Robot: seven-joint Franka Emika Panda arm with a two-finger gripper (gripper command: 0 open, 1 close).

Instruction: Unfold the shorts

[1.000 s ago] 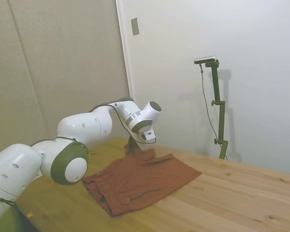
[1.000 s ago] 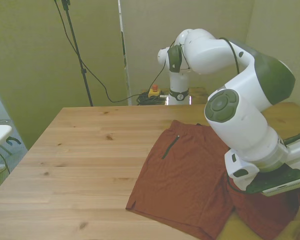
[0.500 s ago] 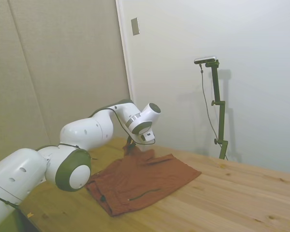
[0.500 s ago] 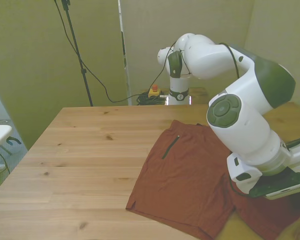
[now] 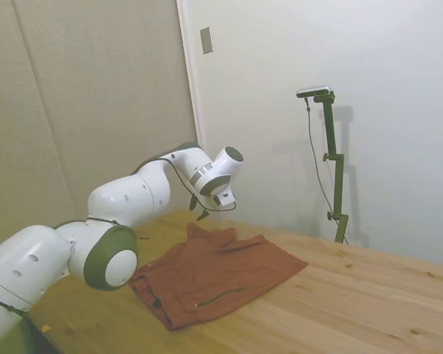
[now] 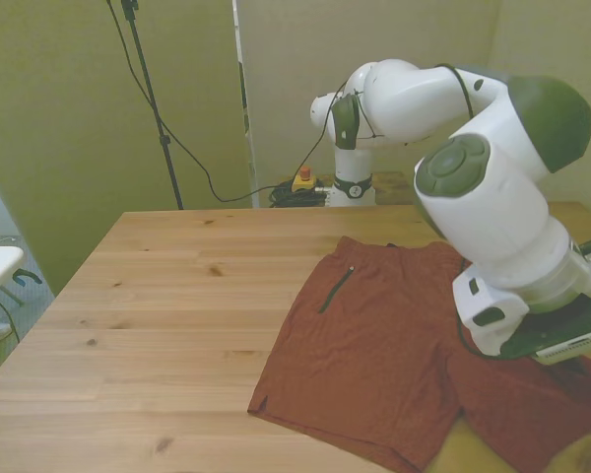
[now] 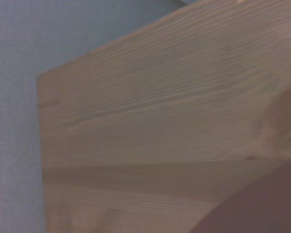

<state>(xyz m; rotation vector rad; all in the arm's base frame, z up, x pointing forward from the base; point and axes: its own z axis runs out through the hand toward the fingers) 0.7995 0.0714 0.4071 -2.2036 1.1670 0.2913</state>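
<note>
Rust-orange cloth, the shorts [image 5: 214, 275] [image 6: 394, 360], lies spread on the wooden counter [image 5: 369, 302] [image 6: 167, 305], toward the front view's right and reaching close to the counter's near edge there. In the front view one leg lies flat toward the near edge with its hem corner at the front view's left, the other leg runs off under the arm at the front view's right, and the waistband sits at the far side with a thin dark pocket slit [image 6: 336, 289] just below it. In the side view the same dark slit [image 5: 220, 296] shows on the cloth near the counter's near edge, and a small peak of fabric stands up at the far end of the garment, right below the arm's wrist. The hand [image 5: 200, 210] hangs above that raised peak, apart from it, with nothing visibly caught in it; its fingers are parted, and show as two small dark shapes in the side view, while the arm's own body hides them in the front view. The wrist view is blurred and shows bare counter wood [image 7: 150, 111], one counter corner against a grey background, and a dim reddish-brown patch of the shorts [image 7: 262, 208].
</note>
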